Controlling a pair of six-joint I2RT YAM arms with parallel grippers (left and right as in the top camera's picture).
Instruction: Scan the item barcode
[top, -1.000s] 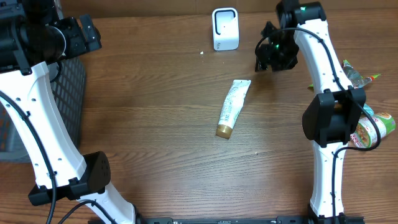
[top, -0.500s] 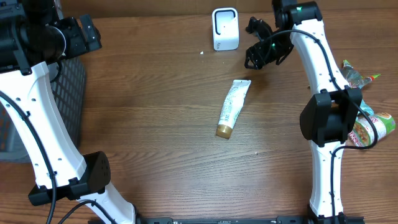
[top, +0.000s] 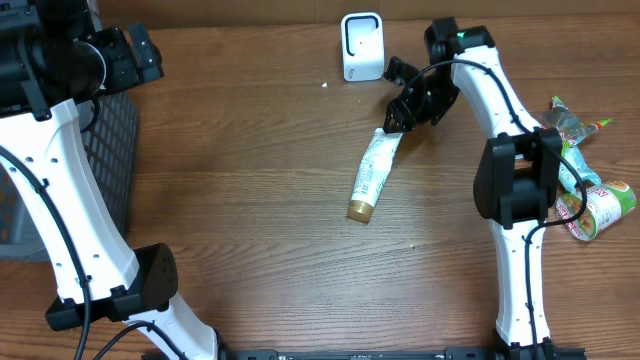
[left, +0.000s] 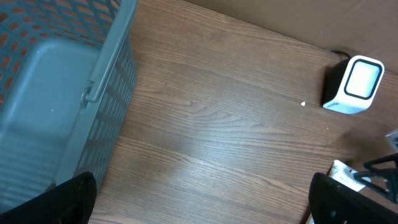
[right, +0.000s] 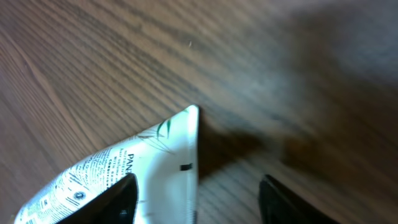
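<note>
Tube end btwn half-wide R jaws, arm bent inward; L jaws wide.

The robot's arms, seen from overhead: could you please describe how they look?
Both the left arm and the right arm have white links, black joints and thin black cables alongside. A green light glows on the right one.

tube: white, lies flat on the brown table, gold cap points toward me
scanner: small white box at the far edge
my right claw: over the tube's flat end, near the scanner
basket: gray, on my left side
</note>
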